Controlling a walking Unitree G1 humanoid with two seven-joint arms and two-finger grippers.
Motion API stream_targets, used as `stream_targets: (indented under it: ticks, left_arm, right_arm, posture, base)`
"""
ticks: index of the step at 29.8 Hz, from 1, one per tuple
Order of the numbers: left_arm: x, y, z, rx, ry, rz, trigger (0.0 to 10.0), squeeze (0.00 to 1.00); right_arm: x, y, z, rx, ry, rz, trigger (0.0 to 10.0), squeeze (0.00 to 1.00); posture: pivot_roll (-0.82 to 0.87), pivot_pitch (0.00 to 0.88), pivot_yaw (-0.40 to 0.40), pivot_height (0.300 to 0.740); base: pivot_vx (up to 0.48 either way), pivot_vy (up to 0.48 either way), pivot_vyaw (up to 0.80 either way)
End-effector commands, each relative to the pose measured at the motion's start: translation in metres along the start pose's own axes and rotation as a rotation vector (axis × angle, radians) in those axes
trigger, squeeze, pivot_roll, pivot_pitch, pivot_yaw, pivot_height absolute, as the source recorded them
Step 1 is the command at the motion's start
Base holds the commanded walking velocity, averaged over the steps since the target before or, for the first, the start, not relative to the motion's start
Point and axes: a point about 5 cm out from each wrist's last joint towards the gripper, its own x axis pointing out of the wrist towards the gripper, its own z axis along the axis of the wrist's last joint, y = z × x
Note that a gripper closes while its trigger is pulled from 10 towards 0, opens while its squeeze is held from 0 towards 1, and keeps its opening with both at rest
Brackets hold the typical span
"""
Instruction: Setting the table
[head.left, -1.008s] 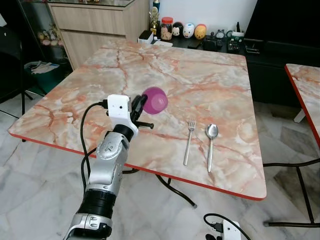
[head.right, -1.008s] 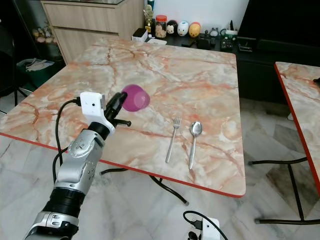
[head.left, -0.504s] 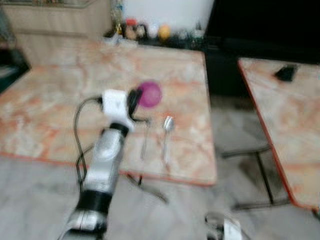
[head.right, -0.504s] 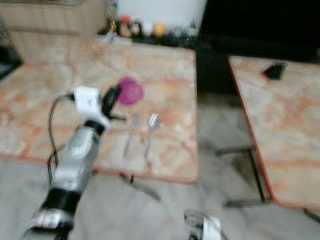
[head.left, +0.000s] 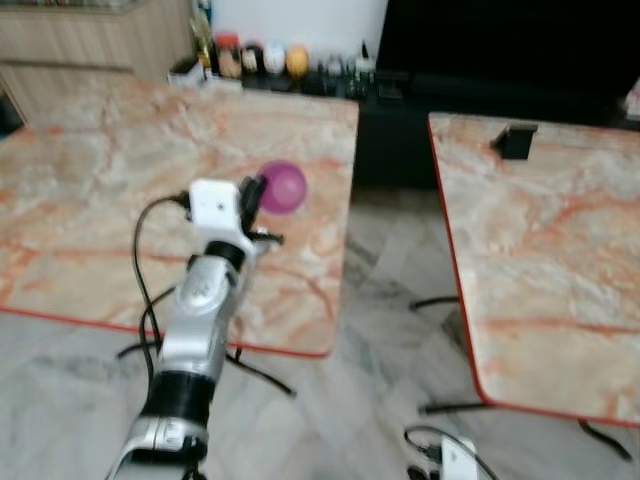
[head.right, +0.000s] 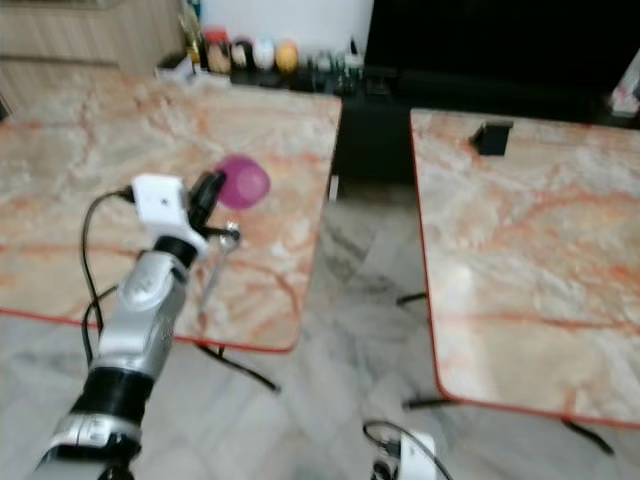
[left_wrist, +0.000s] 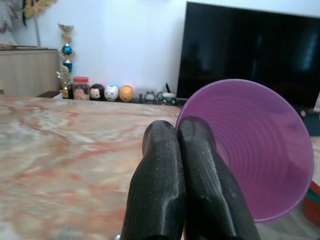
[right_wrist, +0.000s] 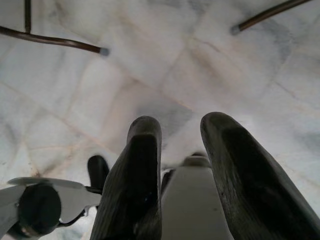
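The left claw was raised above the marble counter, its two black fingers pinched together on the rim of a purple bowl, which hung tilted in the air, clear of the surface. The bowl looked like thin, ribbed plastic: probably light and stiff, yet smooth enough to pivot in a rim pinch, so a hold deeper over the wall would seem safer. The right claw hung idle above the floor, fingers parted and holding nothing.
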Motion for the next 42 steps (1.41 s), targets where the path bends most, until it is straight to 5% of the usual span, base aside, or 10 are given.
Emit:
stream_targets:
  ticks: [1, 42]
  left_arm:
    - [0.004, -0.012, 0.003, -0.01, -0.016, -0.032, 10.0, 0.0]
    - [0.008, 0.006, 0.004, 0.018, -0.007, 0.025, 10.0, 0.0]
  right_arm:
    - [-0.002, -0.012, -0.001, 0.002, 0.005, -0.032, 10.0, 0.0]
    - [-0.003, -0.013, -0.004, -0.005, 0.02, -0.025, 10.0, 0.0]
  posture:
    - [0.08, 0.0, -0.044, 0.74]
    - [0.07, 0.0, -0.044, 0.74]
  base:
    - [0.0, -0.45, 0.0]
    - [0.0, -0.449, -0.07]
